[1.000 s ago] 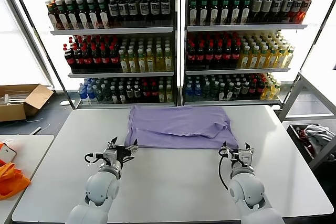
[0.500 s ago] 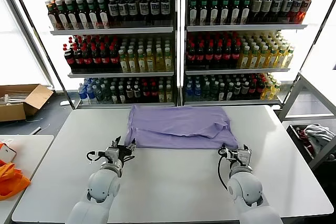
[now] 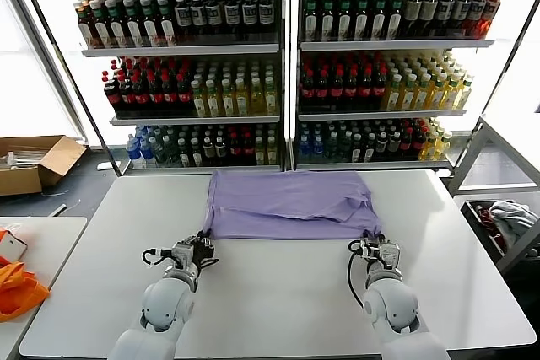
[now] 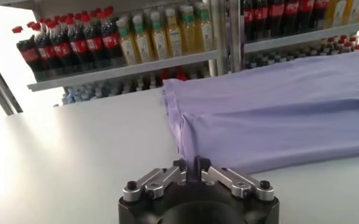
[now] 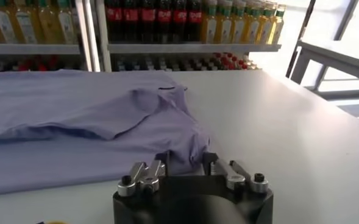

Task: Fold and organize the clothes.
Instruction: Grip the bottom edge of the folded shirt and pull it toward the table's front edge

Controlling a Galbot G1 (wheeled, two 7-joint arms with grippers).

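A lavender T-shirt (image 3: 291, 202) lies partly folded on the white table (image 3: 278, 292), plain side up, its near hem facing me. My left gripper (image 3: 202, 243) is at the hem's near left corner and shut on the cloth; in the left wrist view the fingers (image 4: 189, 167) pinch the shirt's corner (image 4: 277, 109). My right gripper (image 3: 374, 244) is at the near right corner. In the right wrist view its fingers (image 5: 186, 159) stand apart with the edge of the shirt (image 5: 75, 122) between them.
Shelves of bottles (image 3: 278, 65) stand behind the table. A cardboard box (image 3: 34, 162) and an orange item (image 3: 17, 288) are at the left. A bin with cloth (image 3: 506, 221) is at the right.
Both grippers have moved down to the shirt's near hem. The left gripper has closed on the left corner. The right gripper's fingers now straddle the right corner.
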